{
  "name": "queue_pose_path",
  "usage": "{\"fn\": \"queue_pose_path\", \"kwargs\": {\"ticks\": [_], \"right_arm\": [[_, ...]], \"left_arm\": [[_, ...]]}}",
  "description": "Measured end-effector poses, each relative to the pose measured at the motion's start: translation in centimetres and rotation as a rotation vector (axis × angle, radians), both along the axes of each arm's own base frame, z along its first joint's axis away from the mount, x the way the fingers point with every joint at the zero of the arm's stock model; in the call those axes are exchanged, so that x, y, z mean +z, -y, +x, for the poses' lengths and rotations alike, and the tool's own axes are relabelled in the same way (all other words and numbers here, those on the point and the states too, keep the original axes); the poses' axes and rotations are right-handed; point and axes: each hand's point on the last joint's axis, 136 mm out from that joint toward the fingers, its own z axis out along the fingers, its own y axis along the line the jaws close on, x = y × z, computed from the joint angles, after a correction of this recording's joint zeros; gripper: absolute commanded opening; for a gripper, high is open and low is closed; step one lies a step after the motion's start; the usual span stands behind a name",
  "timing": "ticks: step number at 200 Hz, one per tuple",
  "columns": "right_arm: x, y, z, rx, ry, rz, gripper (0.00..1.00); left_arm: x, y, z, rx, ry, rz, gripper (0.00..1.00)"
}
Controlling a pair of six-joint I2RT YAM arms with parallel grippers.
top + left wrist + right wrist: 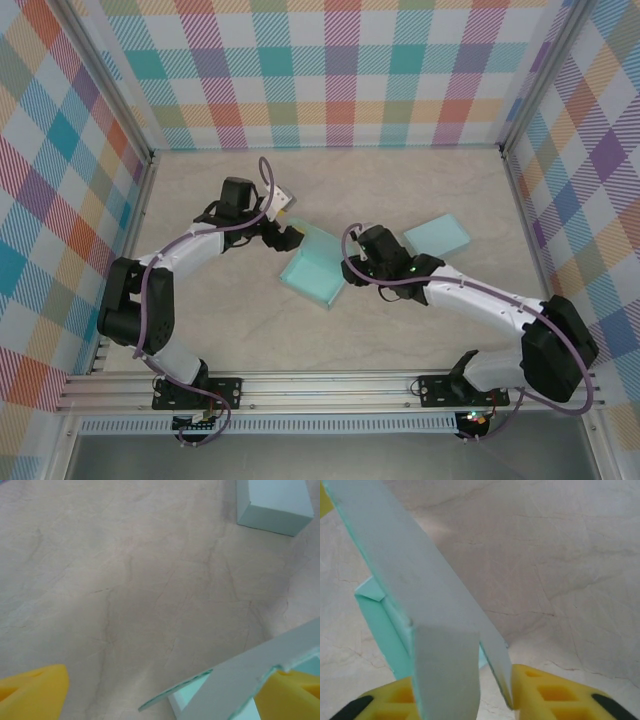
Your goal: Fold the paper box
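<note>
The paper box (315, 268) is pale teal and partly folded, lying mid-table between both arms. My left gripper (283, 232) is at its upper left corner. In the left wrist view that gripper (165, 692) stands wide open, with a raised flap of the box (235, 680) resting against the right finger (295, 690). My right gripper (352, 262) is at the box's right edge. In the right wrist view this gripper (465, 697) is closing its yellow fingers (555, 695) on upright flaps of the box (420, 590).
A second teal folded piece (437, 236) lies to the right of the box, and its corner (272, 505) is in the left wrist view. Checkered walls enclose the beige table (230, 330) on three sides.
</note>
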Motion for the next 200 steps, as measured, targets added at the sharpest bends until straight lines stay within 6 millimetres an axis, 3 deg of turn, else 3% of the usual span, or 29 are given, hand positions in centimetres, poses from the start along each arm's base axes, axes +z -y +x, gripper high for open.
{"fn": "queue_pose_path", "kwargs": {"ticks": [50, 200], "right_arm": [[-0.4, -0.8, 1.6, 0.061, 0.060, -0.085, 0.08], [0.0, -1.7, 4.2, 0.311, 0.185, -0.162, 0.07]], "left_arm": [[-0.8, -0.2, -0.8, -0.014, -0.041, 0.017, 0.78], [-1.3, -2.3, -0.3, 0.049, -0.044, 0.058, 0.48]]}}
